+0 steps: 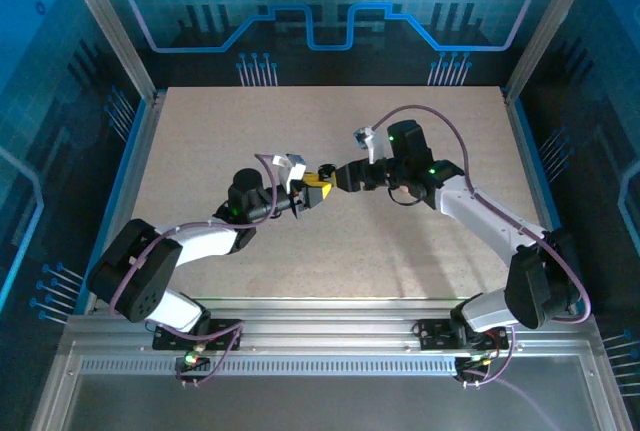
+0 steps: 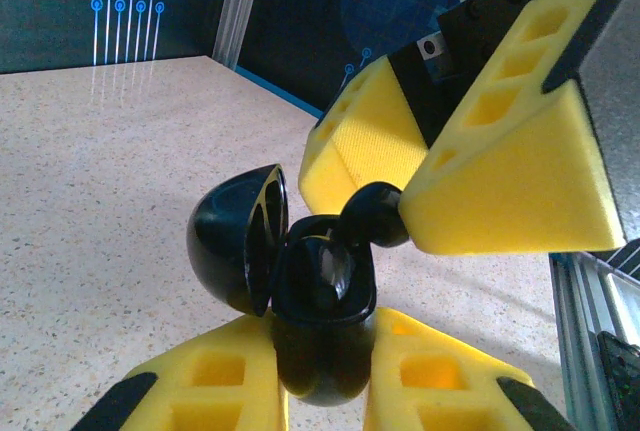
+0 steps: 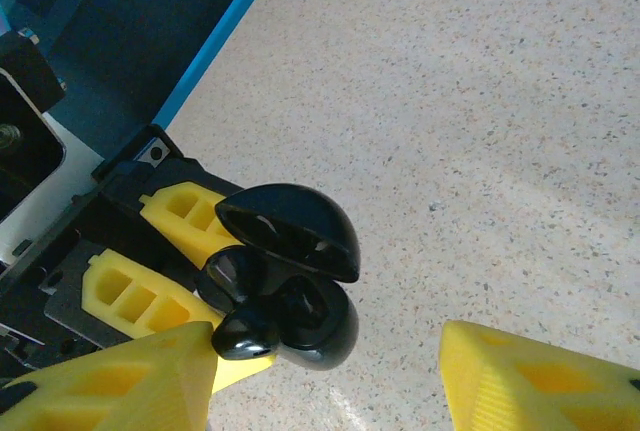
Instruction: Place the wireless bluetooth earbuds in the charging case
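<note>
While the two arms meet over the middle of the pale speckled table (image 1: pixel 400 241), the left gripper (image 2: pixel 322 376) has its jaws closed tight on the base of a small, glossy black, rounded charging case (image 3: pixel 305 326), held off the table. Case lid (image 3: pixel 290 226) is hinged open and tipped back. Right gripper (image 3: pixel 330 351): jaws partly open, a wide gap between the yellow fingers (image 3: pixel 110 381), clamped on nothing. One stubby black wireless bluetooth earbud (image 3: pixel 245 336) sits at the rim of the case's open base, touching the tip of one right finger; the other finger is well apart from it. Whether it is fully seated in its well, cannot tell.
</note>
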`<move>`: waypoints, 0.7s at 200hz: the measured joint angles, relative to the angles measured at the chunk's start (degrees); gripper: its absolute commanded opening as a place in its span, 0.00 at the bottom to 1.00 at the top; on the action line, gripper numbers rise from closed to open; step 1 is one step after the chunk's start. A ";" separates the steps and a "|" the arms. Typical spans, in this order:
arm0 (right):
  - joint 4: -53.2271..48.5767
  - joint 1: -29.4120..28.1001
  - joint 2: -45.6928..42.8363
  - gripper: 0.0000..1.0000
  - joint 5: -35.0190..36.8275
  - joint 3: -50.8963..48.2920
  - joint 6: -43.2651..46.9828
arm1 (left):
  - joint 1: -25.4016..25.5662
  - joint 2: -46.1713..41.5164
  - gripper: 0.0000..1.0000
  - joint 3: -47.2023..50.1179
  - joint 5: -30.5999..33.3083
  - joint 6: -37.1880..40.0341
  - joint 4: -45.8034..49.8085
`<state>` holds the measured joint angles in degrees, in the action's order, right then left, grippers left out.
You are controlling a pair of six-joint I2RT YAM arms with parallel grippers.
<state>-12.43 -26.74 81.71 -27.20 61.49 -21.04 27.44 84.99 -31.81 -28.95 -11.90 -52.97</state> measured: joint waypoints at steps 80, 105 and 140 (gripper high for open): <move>0.07 1.42 -0.07 0.60 -0.13 0.00 -0.83 | 0.00 -0.33 0.06 0.00 0.13 0.09 -0.02; 0.55 2.25 -0.09 0.60 -0.44 -0.07 -1.33 | 0.00 -0.42 0.06 0.00 0.13 0.22 -0.02; 1.92 2.84 -0.39 0.60 -2.12 -0.61 -1.97 | 0.00 -0.42 0.05 0.00 0.11 0.26 -0.02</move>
<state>-10.50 -23.90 81.32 -29.32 60.88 -23.00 27.44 84.58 -31.81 -28.84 -11.64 -52.99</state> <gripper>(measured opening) 0.602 0.182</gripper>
